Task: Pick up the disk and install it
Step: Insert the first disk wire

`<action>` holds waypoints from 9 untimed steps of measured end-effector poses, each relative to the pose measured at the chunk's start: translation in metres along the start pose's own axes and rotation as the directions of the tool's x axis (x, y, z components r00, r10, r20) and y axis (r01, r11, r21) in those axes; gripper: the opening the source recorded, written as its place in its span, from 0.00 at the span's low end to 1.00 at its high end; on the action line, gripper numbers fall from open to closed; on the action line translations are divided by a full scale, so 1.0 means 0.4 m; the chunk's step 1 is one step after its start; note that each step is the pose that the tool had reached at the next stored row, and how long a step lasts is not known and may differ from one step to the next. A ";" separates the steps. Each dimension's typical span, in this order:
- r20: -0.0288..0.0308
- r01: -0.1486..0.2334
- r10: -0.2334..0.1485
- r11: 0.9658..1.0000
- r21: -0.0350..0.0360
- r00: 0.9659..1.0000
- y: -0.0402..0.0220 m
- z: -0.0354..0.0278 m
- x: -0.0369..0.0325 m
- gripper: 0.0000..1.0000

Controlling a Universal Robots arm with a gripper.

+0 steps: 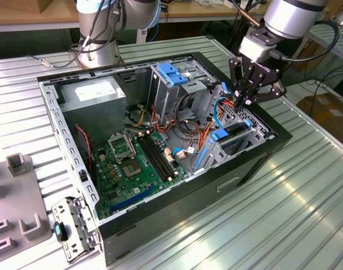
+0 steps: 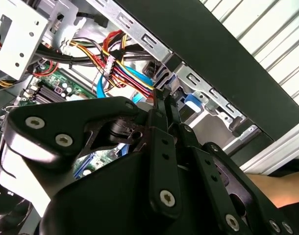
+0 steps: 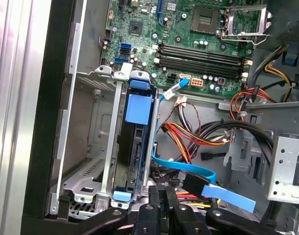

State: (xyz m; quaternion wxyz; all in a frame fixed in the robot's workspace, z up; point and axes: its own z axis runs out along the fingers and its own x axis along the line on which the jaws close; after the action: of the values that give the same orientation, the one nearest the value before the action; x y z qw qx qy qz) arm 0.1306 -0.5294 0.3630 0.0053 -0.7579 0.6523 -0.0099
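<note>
The disk [image 1: 237, 131] is a dark flat drive in a blue carrier. It sits inside the low metal bay at the corner of the open computer case [image 1: 261, 160] on the exterior view's right. In the first wrist view the disk [image 3: 135, 149] stands on edge between the bay rails, with a blue tab at each end. My gripper [image 1: 239, 103] hovers just above the bay, beside the disk's far end. Its fingers [image 2: 161, 105] are nearly shut and hold something thin, most likely a cable. They rise from the picture's edge in the first wrist view, where the gripper [image 3: 162, 190] is close to the disk's end tab.
A tall grey cage with a light-blue latch plate [image 1: 171, 73] stands mid-case. Blue data cables [image 3: 188, 171] and coloured power wires [image 3: 184, 139] cross near the bay. The motherboard [image 1: 132, 163] lies on the case floor. A loose bracket [image 1: 73, 225] lies on the table. A hand [image 2: 282, 188] is near the case.
</note>
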 end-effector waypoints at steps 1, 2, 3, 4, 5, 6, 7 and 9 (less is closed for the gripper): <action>0.000 -0.002 0.002 1.000 0.000 1.000 0.001 0.001 0.004 0.17; -0.001 -0.002 0.002 1.000 0.000 1.000 0.002 0.001 0.006 0.17; -0.001 -0.002 0.002 1.000 0.000 1.000 0.005 0.002 0.008 0.17; -0.001 -0.002 0.002 1.000 0.000 1.000 0.007 0.002 0.008 0.17; -0.001 -0.001 0.001 1.000 0.000 1.000 0.007 0.002 0.008 0.17; -0.001 -0.001 0.001 1.000 0.000 1.000 0.007 0.002 0.008 0.17; -0.001 -0.001 0.001 1.000 0.000 1.000 0.008 0.002 0.009 0.17; -0.001 -0.002 0.002 1.000 0.000 1.000 0.011 0.003 0.014 0.17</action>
State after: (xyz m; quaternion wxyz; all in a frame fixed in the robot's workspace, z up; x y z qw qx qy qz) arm 0.1272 -0.5356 0.3618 0.0050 -0.7574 0.6529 -0.0102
